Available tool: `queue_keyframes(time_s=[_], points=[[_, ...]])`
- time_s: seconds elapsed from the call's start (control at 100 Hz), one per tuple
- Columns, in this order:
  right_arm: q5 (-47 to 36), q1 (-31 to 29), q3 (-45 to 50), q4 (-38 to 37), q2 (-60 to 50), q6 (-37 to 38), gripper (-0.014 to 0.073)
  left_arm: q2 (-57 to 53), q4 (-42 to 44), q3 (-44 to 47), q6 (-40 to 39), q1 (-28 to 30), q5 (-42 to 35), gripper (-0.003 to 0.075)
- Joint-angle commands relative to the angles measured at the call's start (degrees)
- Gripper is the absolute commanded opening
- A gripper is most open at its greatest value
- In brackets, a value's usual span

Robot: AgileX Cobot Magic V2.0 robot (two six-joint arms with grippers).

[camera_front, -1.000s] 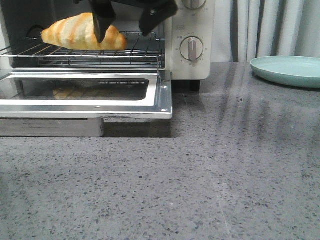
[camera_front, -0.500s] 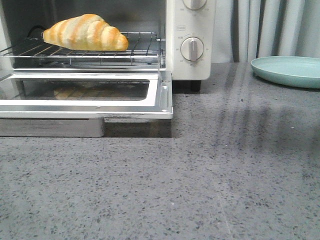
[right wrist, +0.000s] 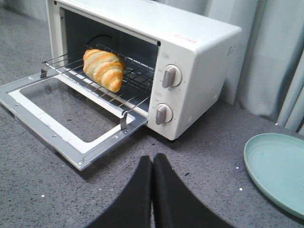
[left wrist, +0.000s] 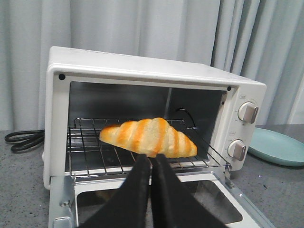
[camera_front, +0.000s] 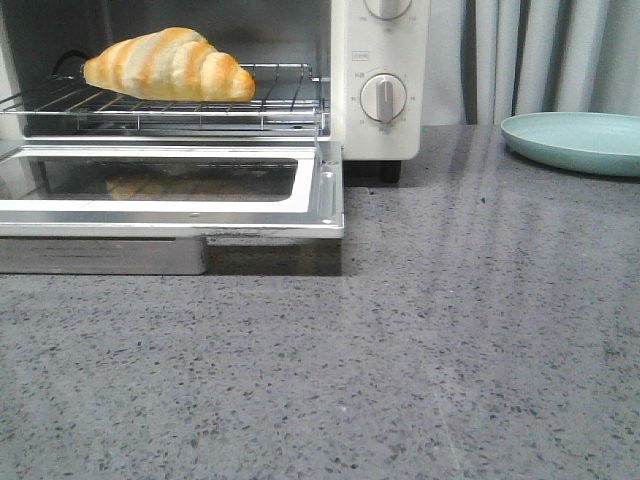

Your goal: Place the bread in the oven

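The bread (camera_front: 168, 64), a golden-orange roll with pale stripes, lies on the wire rack (camera_front: 270, 100) inside the white oven (camera_front: 380, 120), whose glass door (camera_front: 170, 185) hangs open and flat. The bread also shows in the left wrist view (left wrist: 149, 137) and in the right wrist view (right wrist: 103, 69). My left gripper (left wrist: 151, 157) is shut and empty, drawn back in front of the open oven, apart from the bread. My right gripper (right wrist: 152, 159) is shut and empty above the grey counter, in front of the oven's dial side. Neither gripper shows in the front view.
A pale teal plate (camera_front: 575, 142) lies on the grey speckled counter (camera_front: 420, 360) at the right, also in the right wrist view (right wrist: 278, 171). Grey curtains (left wrist: 142, 28) hang behind the oven. A black power cord (left wrist: 21, 140) lies beside the oven.
A few seconds ago an open black gripper stood over the bread on the rack. It has drawn back out of the front view. The bread stays on the rack.
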Motion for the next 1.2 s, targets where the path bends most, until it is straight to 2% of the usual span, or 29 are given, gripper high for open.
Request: queue_keyframes(time_s=[0.0,0.82,0.9,1.03,1.12,1.19], points=[[-5.0,-0.3,-0.4,-2.8,-0.6,-0.2,-0.0069,0.5,-0.7,-1.5,-0.2,-0.6,-0.8,-0.0022],[-4.5,-0.3,-0.2,-2.8,-0.6,-0.2,-0.0069,0.5,0.5,0.7,0.5,-0.5,-0.9,-0.0021],[-4.4,-0.3,-0.2,-2.8,-0.6,-0.2,-0.0069,0.5,5.1,2.1,2.4,-0.2,-2.7,-0.0022],[-4.4,-0.3,-0.2,-2.8,-0.6,-0.2,-0.0069,0.5,4.6,4.4,2.4,-0.2,-6.2,-0.0021],[-4.4,-0.3,-0.2,-2.8,-0.6,-0.2,-0.0069,0.5,1.0,5.1,2.4,-0.2,-9.1,-0.0021],[-4.4,-0.3,-0.2,-2.8,-0.6,-0.2,-0.0069,0.5,3.7,5.8,2.3,-0.2,-9.4,-0.0021]])
